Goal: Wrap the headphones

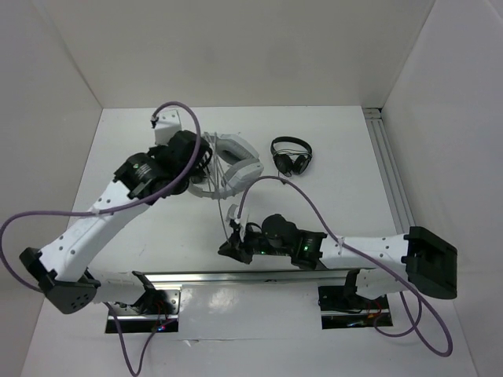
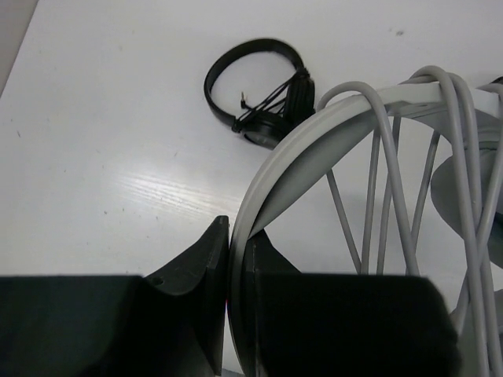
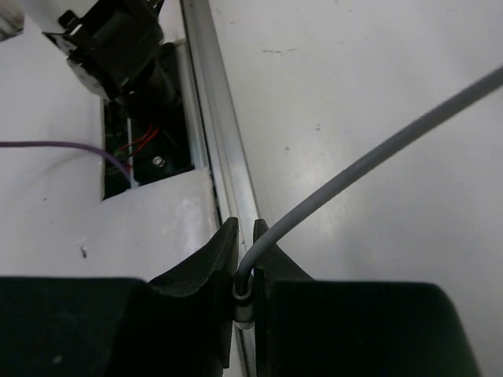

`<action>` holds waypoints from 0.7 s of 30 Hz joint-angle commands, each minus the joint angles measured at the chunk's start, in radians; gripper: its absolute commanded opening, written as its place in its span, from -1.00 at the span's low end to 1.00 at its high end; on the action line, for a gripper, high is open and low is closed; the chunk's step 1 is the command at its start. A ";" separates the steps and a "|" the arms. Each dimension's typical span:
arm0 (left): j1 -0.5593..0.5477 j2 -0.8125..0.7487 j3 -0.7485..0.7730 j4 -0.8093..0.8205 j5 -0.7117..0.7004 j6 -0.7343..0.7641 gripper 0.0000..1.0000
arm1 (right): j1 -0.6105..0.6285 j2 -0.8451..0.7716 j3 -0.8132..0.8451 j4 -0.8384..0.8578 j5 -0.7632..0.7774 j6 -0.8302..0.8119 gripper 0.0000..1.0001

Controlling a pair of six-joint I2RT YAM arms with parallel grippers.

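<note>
The white and light-grey headphones (image 1: 240, 155) are held up in the air above the back middle of the table. My left gripper (image 1: 206, 161) is shut on their wide headband (image 2: 314, 133), which runs up between the fingers (image 2: 200, 259) in the left wrist view. Several turns of the thin grey cable (image 2: 391, 165) cross over the headband. My right gripper (image 1: 230, 248) hovers near the front rail and is shut on the cable's end. In the right wrist view the cable (image 3: 377, 145) rises from between the jaws toward the upper right, with its grey plug sleeve (image 3: 244, 297) pinched between them.
Small black on-ear headphones (image 1: 291, 155) (image 2: 259, 86) lie just right of the white pair. An aluminium rail (image 1: 259, 276) (image 3: 208, 118) runs along the front edge by the arm bases. Another rail (image 1: 389, 173) lines the right side. White walls enclose the table.
</note>
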 commanded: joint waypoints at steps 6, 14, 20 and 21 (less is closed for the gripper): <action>0.018 0.071 -0.084 0.095 -0.037 -0.163 -1.00 | 0.088 -0.012 0.313 -0.449 -0.091 -0.114 -0.97; 0.029 0.096 -0.250 0.310 0.220 0.252 -1.00 | 0.165 -0.032 0.525 -0.785 0.234 -0.220 -0.97; -0.043 0.149 -0.322 0.359 0.570 0.481 -1.00 | 0.174 -0.022 0.649 -0.966 0.311 -0.254 -0.94; -0.059 0.163 -0.322 0.359 0.593 0.498 -1.00 | 0.174 -0.013 0.649 -0.979 0.335 -0.254 -0.94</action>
